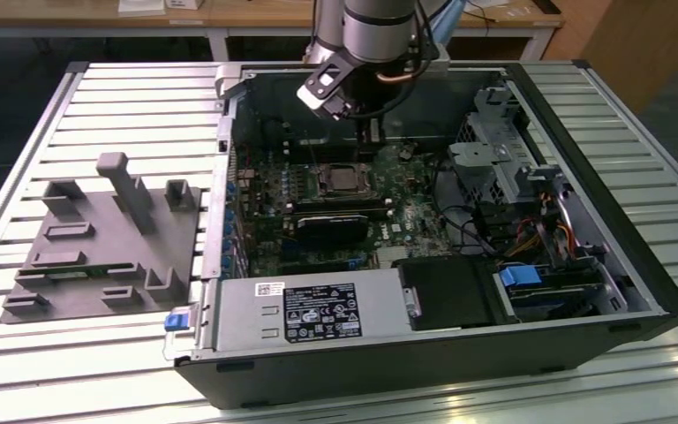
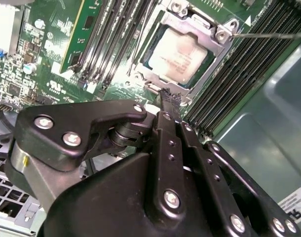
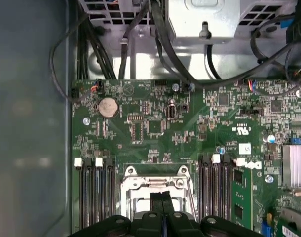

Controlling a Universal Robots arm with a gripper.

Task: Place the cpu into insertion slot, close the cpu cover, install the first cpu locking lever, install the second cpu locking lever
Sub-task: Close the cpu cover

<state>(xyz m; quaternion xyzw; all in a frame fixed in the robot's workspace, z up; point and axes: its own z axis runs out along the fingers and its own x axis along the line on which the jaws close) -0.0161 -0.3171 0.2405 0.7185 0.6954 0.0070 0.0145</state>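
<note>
1. Overall, a slatted metal table (image 1: 80, 380) is seen carrying an open black computer case (image 1: 433, 362), laid on its side.
2. A silver robot arm (image 1: 374, 26) is seen reaching down into the case from the far edge.
3. A grey plastic fixture (image 1: 92, 238) is laid on the table, just beside the case on the exterior view's left.
4. A silver power supply box (image 1: 244, 309) is mounted at the near end of the case.
5. A green circuit board (image 3: 140, 123) is fixed to the case floor, with cables routed along one edge.
6. Long black memory slots (image 3: 96, 192) are set on both sides of the insertion slot (image 1: 342, 179), which is placed mid-board.
7. The cpu cover (image 2: 212, 54) is seen lowered over the slot, framing the chip.
8. The cpu (image 2: 177, 54) is seated flat in the slot, its grey top shown through the cover's cut-out.
9. The gripper (image 2: 168, 96) is closed, fingers pressed together, nothing held; its tip is placed just beside the slot's edge, contact cannot be told.
10. A thin metal rod (image 2: 274, 35) is seen running out from the cover's corner across the memory slots.
</note>
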